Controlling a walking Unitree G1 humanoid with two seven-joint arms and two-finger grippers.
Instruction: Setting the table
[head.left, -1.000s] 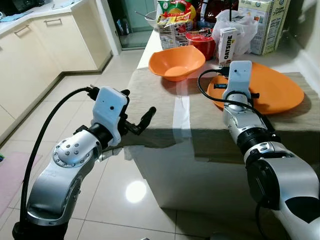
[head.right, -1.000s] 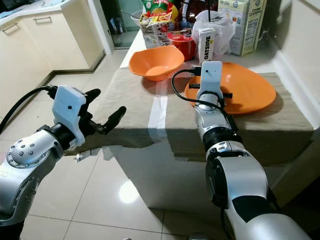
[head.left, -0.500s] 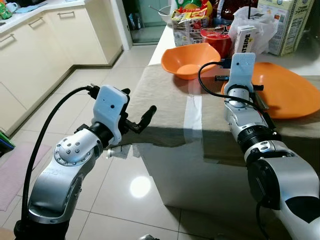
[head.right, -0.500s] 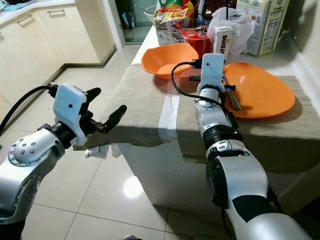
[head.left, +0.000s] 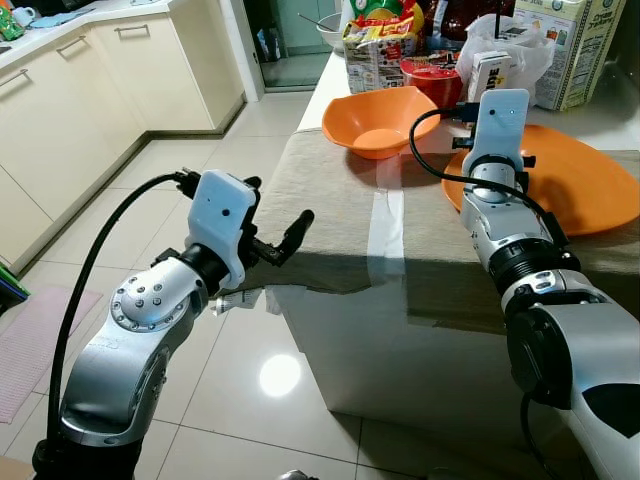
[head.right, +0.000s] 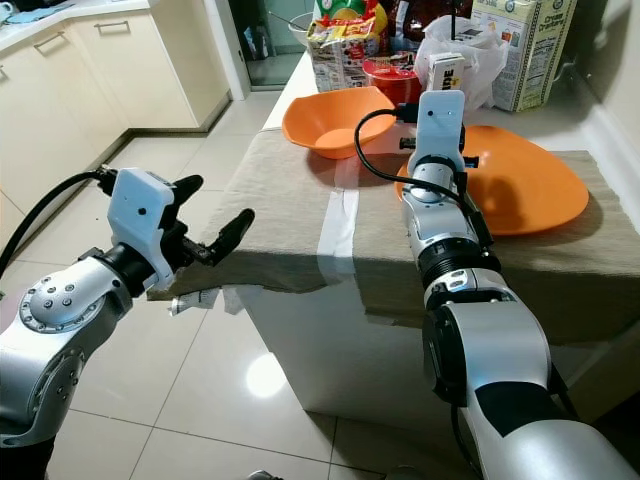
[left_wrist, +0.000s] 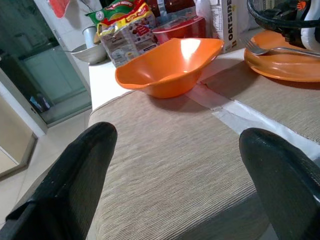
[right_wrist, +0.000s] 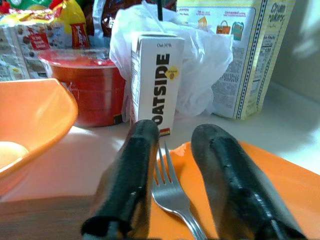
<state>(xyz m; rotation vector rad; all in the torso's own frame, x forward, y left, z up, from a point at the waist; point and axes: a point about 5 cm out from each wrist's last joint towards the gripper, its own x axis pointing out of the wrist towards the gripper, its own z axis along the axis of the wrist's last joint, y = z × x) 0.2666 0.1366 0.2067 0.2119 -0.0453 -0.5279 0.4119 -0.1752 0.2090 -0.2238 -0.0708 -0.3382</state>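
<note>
An orange plate (head.left: 585, 185) lies on the beige-clothed table (head.left: 330, 195). An orange bowl (head.left: 378, 118) sits further back, to its left. A silver fork (right_wrist: 169, 187) rests on the plate with its tines pointing away from me, also seen as the fork (left_wrist: 270, 49) in the left wrist view. My right gripper (right_wrist: 176, 129) hovers low over the plate's near-left part, open a little, with the fork lying between its fingers (right_wrist: 135, 170). My left gripper (head.left: 275, 210) is open and holds nothing, just off the table's left edge over the floor.
Behind the plate stand an Oatside carton (right_wrist: 156, 80), a red tub (right_wrist: 85, 85), a white plastic bag (right_wrist: 210, 60) and a tall cereal box (right_wrist: 240, 50). Snack packets (head.left: 375, 45) crowd the far end. Cream cabinets (head.left: 80, 90) line the left side beyond open tiled floor (head.left: 250, 400).
My right gripper has risen a little. The fork seen beside the arm half a second ago is now behind it. The left arm has stayed put.
</note>
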